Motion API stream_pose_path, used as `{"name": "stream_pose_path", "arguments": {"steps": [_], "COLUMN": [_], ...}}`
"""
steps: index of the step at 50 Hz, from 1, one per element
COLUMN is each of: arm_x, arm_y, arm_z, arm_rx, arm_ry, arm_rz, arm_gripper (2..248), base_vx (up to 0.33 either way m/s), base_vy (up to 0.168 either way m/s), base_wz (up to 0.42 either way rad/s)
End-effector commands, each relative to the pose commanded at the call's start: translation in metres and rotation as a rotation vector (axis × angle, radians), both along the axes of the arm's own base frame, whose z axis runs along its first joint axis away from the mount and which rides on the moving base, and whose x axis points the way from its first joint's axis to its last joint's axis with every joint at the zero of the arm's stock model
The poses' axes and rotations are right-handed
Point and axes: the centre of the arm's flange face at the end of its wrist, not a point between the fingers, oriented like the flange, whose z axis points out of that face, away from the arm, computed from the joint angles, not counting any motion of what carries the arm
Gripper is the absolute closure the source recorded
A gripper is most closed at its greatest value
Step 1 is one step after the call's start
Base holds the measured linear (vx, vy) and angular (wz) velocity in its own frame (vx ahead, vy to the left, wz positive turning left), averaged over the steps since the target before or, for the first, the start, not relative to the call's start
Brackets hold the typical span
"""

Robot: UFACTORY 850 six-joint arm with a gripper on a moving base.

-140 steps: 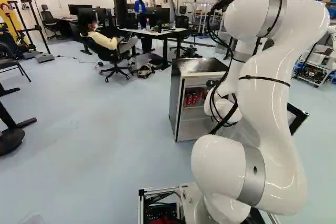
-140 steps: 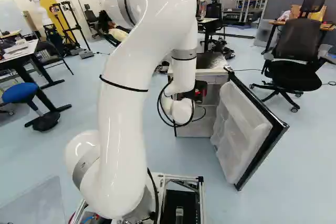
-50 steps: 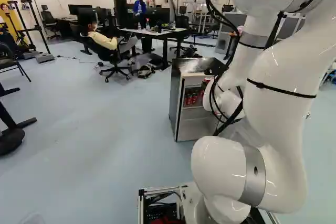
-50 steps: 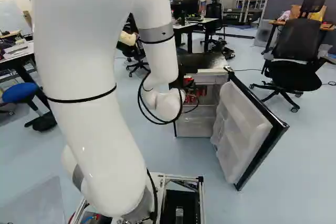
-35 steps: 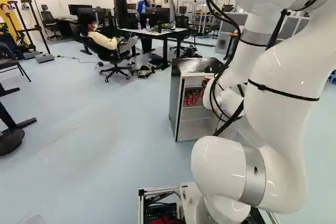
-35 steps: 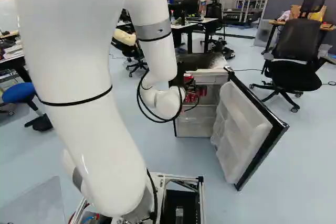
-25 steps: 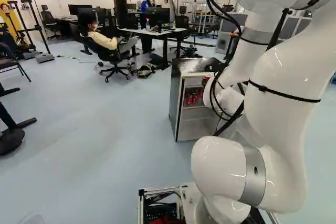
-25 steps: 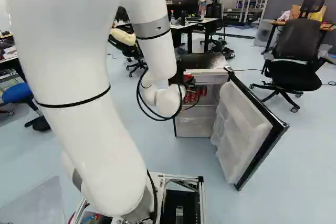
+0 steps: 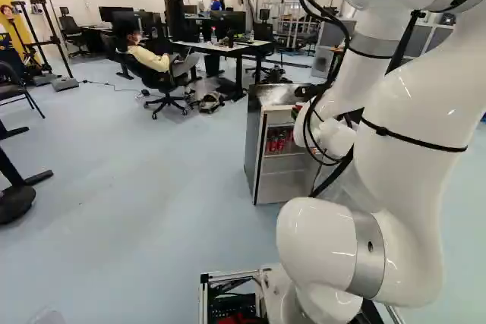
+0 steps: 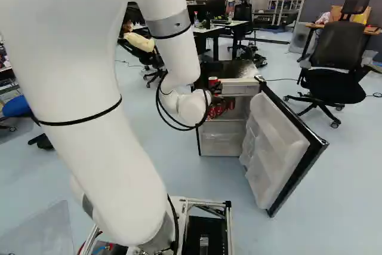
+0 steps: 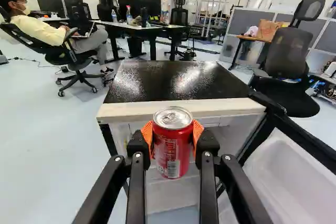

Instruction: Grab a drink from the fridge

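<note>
Tool point(image 11: 172, 139) is gripping red can point(image 11: 172, 153) upright from both sides, prob. keeping it steady w/o slipping for carrying clear of open fridge point(image 11: 168, 80).

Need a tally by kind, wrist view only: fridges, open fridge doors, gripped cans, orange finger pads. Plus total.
Fridge: 1
Open fridge door: 1
Gripped red can: 1
Orange pads: 2, one on each side of the can
Total: 5

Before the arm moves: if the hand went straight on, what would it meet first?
Probably the pale front edge of the fridge, struck by the gripped red can; depth is unclear, so it might pass just beneath.
</note>
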Motion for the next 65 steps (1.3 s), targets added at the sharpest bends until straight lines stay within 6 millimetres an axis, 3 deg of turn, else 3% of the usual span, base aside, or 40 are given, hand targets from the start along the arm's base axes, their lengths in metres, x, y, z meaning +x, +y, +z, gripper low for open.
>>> {"name": "stream_pose_path", "arguments": {"steps": [65], "arm_x": [0.082], "arm_y": [-0.022], "arm_z": [0.05], "arm_rx": [-0.052], "arm_ry": [-0.014], "arm_rz": [0.019], "arm_gripper": [155], "base_vx": [0.0], "base_vy": [0.0], "base_wz": [0.0]}}
